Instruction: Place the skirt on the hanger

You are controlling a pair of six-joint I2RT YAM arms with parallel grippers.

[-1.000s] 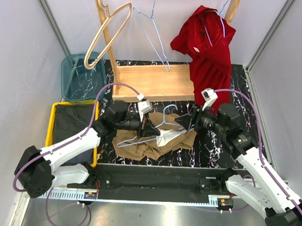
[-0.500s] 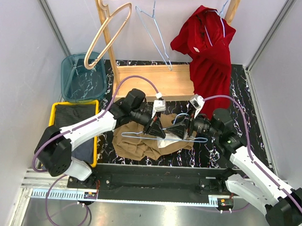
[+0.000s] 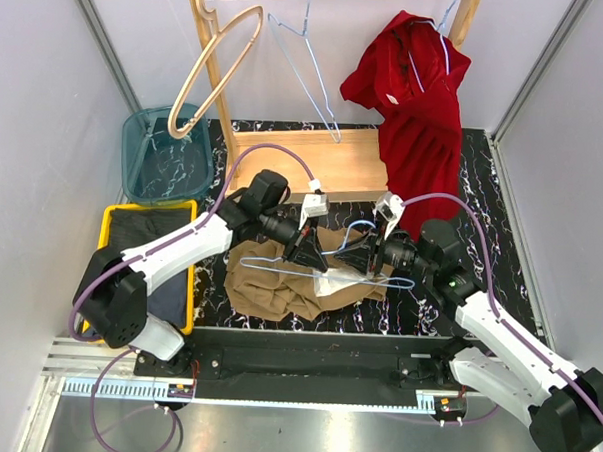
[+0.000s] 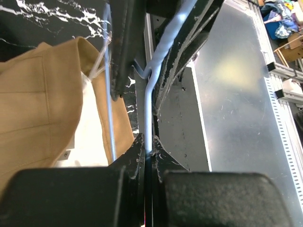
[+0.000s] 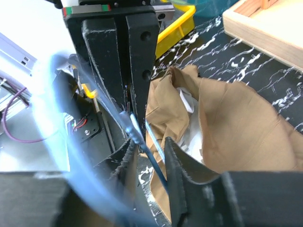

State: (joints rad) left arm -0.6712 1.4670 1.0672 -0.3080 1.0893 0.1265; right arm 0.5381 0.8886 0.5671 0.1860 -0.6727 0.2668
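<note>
The tan skirt (image 3: 279, 290) lies crumpled on the black marbled table, its white lining showing. A light blue wire hanger (image 3: 319, 277) is held just above it. My left gripper (image 3: 302, 251) is shut on the hanger's wire (image 4: 148, 118), with the skirt (image 4: 42, 104) to its left. My right gripper (image 3: 372, 257) faces it from the right. In the right wrist view my right gripper (image 5: 149, 142) stands open, its jaws apart around the hanger wire (image 5: 151, 158), which rests near one finger. The skirt (image 5: 236, 132) lies beyond, and the left fingers (image 5: 128, 56) stand straight ahead.
A wooden rack (image 3: 304, 161) stands at the back with a red garment (image 3: 417, 101), a wire hanger (image 3: 308, 66) and a wooden hanger (image 3: 218, 67) hung on it. A teal bin (image 3: 154, 155) and a yellow tray (image 3: 117, 218) sit at the left.
Both arms moved inward over the skirt, carrying the hanger to the right. The right jaws widened, then narrowed around the hanger wire. The left gripper kept its hold.
</note>
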